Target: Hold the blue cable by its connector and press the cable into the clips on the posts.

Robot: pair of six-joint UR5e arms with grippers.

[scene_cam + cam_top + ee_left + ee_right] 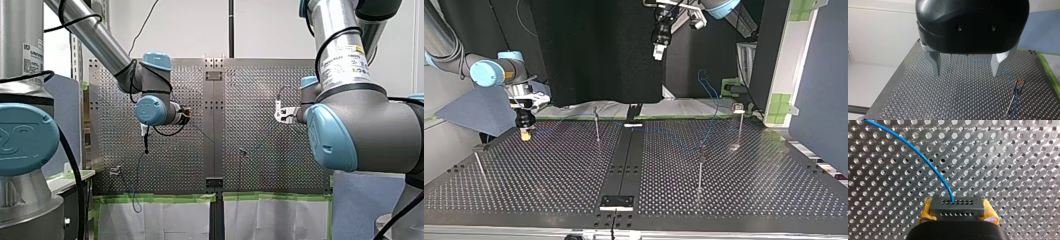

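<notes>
While my right gripper (958,213) clamps the connector (957,206) — my left gripper (968,66) gaping, empty — keep the blue cable (920,155) taut over the clips (1020,83).

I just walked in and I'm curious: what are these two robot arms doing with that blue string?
My right gripper is shut on the black connector at the end of the blue cable, holding it low over the perforated table. The cable runs on across the table near the thin posts. My left gripper is open and empty, higher up. Whether the cable sits in any clip is too small to tell.
</notes>
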